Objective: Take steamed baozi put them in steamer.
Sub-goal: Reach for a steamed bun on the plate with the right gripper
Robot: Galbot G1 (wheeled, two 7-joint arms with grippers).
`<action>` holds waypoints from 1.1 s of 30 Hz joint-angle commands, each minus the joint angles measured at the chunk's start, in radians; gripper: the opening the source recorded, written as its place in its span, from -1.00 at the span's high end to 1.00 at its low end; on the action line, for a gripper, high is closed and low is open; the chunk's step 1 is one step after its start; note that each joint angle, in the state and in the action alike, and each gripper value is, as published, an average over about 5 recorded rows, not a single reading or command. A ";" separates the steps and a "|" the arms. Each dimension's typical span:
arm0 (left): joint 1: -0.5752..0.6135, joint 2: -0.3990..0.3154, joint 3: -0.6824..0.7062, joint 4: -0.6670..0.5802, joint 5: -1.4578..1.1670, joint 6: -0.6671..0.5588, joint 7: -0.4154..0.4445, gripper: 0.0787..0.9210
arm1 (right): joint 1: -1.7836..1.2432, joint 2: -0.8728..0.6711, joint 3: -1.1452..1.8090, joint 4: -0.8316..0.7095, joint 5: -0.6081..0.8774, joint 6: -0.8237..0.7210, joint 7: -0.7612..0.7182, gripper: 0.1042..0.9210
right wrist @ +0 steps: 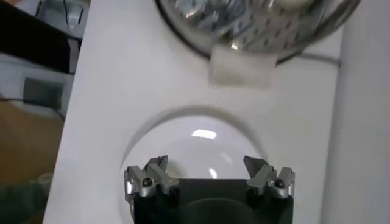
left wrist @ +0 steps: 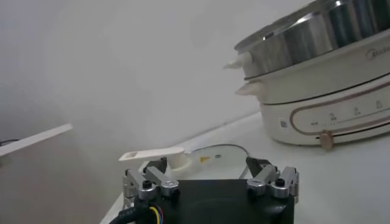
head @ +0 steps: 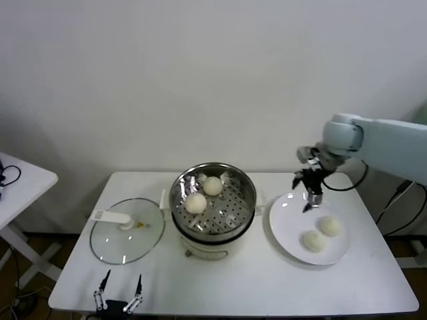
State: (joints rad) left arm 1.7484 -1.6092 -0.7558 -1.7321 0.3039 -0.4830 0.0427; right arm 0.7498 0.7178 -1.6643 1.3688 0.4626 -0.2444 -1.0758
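Observation:
The steel steamer [head: 230, 208] sits mid-table on its cream pot body and holds two steamed baozi [head: 212, 186] [head: 195, 203]. Two more baozi [head: 329, 226] [head: 313, 241] lie on the white plate [head: 287, 220] to its right. My right gripper [head: 307, 197] hangs open and empty above the plate's far left part, short of those buns. In the right wrist view that gripper [right wrist: 207, 167] is over bare plate [right wrist: 195, 137], with the steamer [right wrist: 256, 24] beyond. My left gripper [head: 120, 292] rests open at the table's front edge, also seen in the left wrist view [left wrist: 207, 169].
A glass lid [head: 127, 232] with a white handle [head: 111, 217] lies left of the pot. The left wrist view shows this lid [left wrist: 213, 153] just ahead and the pot body [left wrist: 329, 112] farther off. A second white table [head: 20, 183] stands at the far left.

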 commanded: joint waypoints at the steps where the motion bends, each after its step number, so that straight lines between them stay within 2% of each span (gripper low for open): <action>1: 0.002 -0.016 -0.001 0.006 0.008 0.001 0.000 -0.77 | -0.233 -0.114 0.102 -0.044 -0.182 0.035 -0.025 -0.76; 16: 0.001 -0.014 -0.009 0.020 0.016 0.001 0.001 -0.77 | -0.446 -0.045 0.258 -0.107 -0.269 -0.026 0.036 -0.76; 33: -0.019 -0.009 -0.010 0.042 0.022 0.002 0.001 -0.77 | -0.493 -0.038 0.313 -0.132 -0.301 -0.032 0.053 -0.76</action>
State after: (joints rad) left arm 1.7308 -1.6092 -0.7659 -1.6923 0.3256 -0.4809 0.0439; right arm 0.2990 0.6817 -1.3853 1.2440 0.1841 -0.2736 -1.0294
